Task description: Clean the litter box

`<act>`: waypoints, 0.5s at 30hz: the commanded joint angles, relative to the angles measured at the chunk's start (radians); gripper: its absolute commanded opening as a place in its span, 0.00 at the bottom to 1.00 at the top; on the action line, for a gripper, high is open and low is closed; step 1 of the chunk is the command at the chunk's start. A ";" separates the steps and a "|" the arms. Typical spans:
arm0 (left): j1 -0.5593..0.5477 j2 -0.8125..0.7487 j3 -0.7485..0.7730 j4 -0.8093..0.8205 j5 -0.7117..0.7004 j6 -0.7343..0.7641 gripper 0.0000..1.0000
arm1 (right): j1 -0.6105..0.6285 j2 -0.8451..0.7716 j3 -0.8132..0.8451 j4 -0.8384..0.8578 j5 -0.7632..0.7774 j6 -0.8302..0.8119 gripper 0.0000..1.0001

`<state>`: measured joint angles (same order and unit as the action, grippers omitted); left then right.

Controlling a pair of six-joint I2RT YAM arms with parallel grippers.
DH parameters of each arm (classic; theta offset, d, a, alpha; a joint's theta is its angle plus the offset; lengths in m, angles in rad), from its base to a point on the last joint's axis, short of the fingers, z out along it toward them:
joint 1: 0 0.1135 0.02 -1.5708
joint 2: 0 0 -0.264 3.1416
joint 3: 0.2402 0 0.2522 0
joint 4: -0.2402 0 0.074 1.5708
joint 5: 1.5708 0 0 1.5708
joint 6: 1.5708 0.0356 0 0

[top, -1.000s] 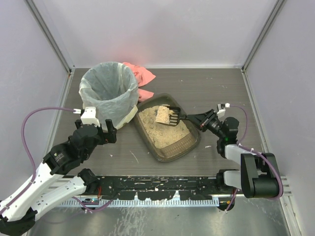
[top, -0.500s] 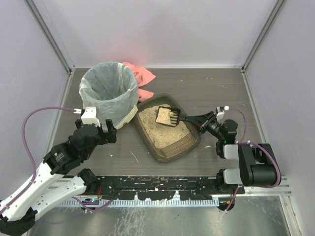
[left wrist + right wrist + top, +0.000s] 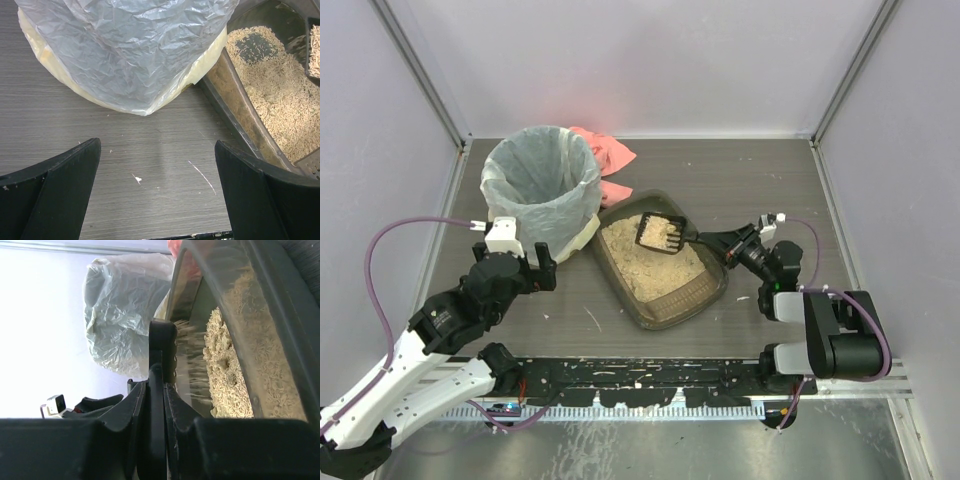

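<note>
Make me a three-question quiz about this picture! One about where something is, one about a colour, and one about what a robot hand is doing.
1. Where is the pink cloth? A) at the near edge B) behind the bin C) inside the bin
2. What colour is the scoop? A) white B) red C) black
3. How is the left gripper? A) open, empty B) shut on the scoop C) shut on the cloth
Answers: 1 B, it peeks out past the bin's far side. 2 C, it shows black above the litter box. 3 A, its fingers stand wide apart with nothing between.
</note>
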<state>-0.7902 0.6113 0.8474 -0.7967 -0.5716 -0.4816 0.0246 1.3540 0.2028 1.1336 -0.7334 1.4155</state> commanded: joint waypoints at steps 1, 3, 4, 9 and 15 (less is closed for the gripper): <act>0.003 -0.002 0.030 0.061 -0.023 0.010 0.98 | 0.057 -0.007 0.073 0.008 -0.033 -0.059 0.00; 0.002 0.000 0.028 0.066 -0.021 0.012 0.98 | -0.014 -0.022 0.021 0.007 0.005 -0.022 0.01; 0.002 0.003 0.034 0.059 -0.017 0.012 0.98 | -0.042 -0.026 -0.007 0.011 0.032 0.001 0.01; 0.002 -0.004 0.028 0.067 -0.022 0.013 0.98 | 0.034 0.020 0.043 0.066 -0.026 -0.014 0.01; 0.002 -0.003 0.037 0.054 -0.026 0.014 0.98 | 0.059 0.040 0.065 0.089 -0.044 -0.018 0.01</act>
<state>-0.7902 0.6136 0.8494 -0.7944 -0.5716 -0.4808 0.0151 1.3819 0.2012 1.1210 -0.7338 1.4170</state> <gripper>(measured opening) 0.983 0.226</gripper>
